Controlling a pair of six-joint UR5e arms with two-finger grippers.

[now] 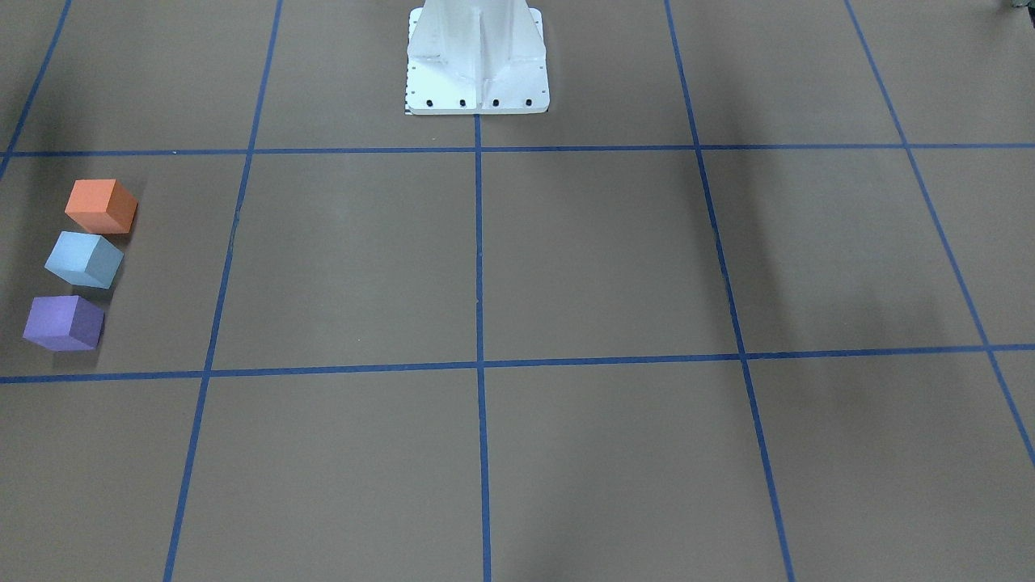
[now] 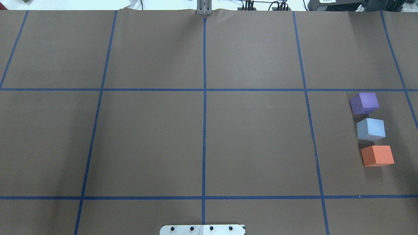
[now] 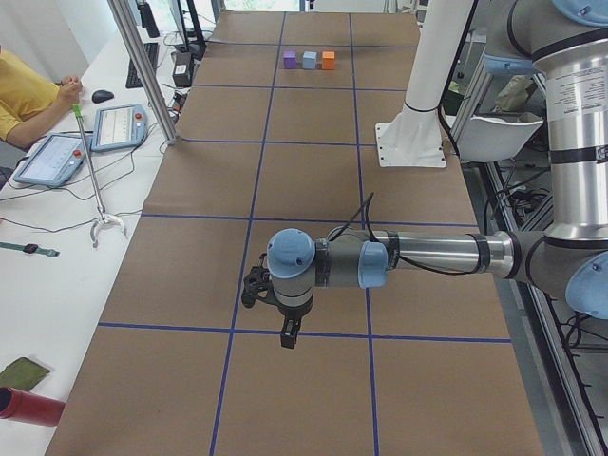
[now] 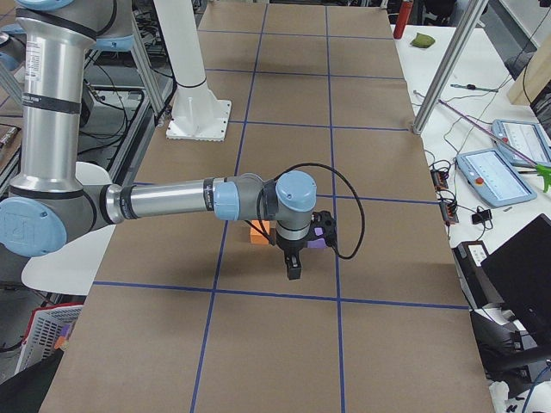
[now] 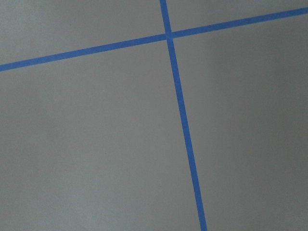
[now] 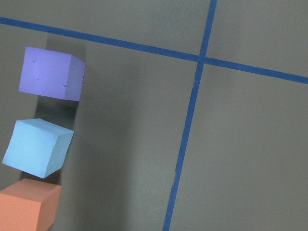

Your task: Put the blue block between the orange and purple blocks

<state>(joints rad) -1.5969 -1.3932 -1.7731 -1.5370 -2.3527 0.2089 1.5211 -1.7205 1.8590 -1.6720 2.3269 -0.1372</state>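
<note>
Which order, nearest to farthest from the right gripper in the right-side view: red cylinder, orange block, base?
1. orange block: right beside the right gripper, on the robot's side of it.
2. base: mid-table, by the robot's edge.
3. red cylinder: far end of the table, on the white bench opposite the robot.

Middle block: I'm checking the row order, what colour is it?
The middle block is light blue, clearest in the overhead view.
</note>
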